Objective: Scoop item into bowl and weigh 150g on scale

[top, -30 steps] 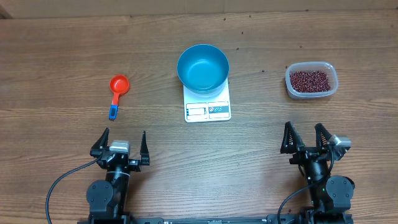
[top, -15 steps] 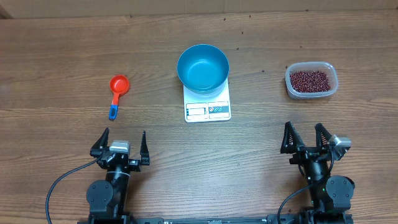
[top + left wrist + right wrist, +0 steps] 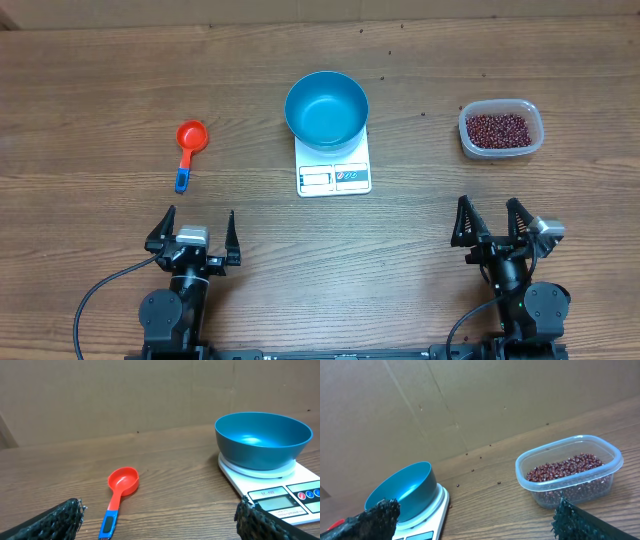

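The left hand (image 3: 198, 220) is hovering above the near edge of the table (image 3: 100, 80), its two fingers standing spread as wide as they go and gripping nothing. The right hand (image 3: 488, 208) is hovering above the near edge on the other side, likewise gaping fully with nothing between its fingers. Both hands are pointing toward the far side and staying well apart from every object. The light-blue bowl (image 3: 326, 108) is standing upright on the far part of the white scale (image 3: 334, 176), covering most of its platform and leaving the display panel showing along the near edge, with the bowl's smooth blue inside facing up. The scale is lying in the middle of the table, farther out than the two hands and between them. The dark red-brown beans (image 3: 497, 129) are lying heaped in a clear plastic tub (image 3: 503, 153), which is sitting to the right of the scale, apart from it and beyond the right hand. A red scoop (image 3: 190, 137) with a blue-tipped handle is lying flat to the left of the scale, beyond the left hand, its cup facing up and its handle pointing toward the near edge. A few small dark specks (image 3: 385, 52) are lying scattered on the bare wood toward the far edge; they are showing too small to tell what they are. In the wrist views a brown cardboard wall (image 3: 150, 395) is rising behind the table.
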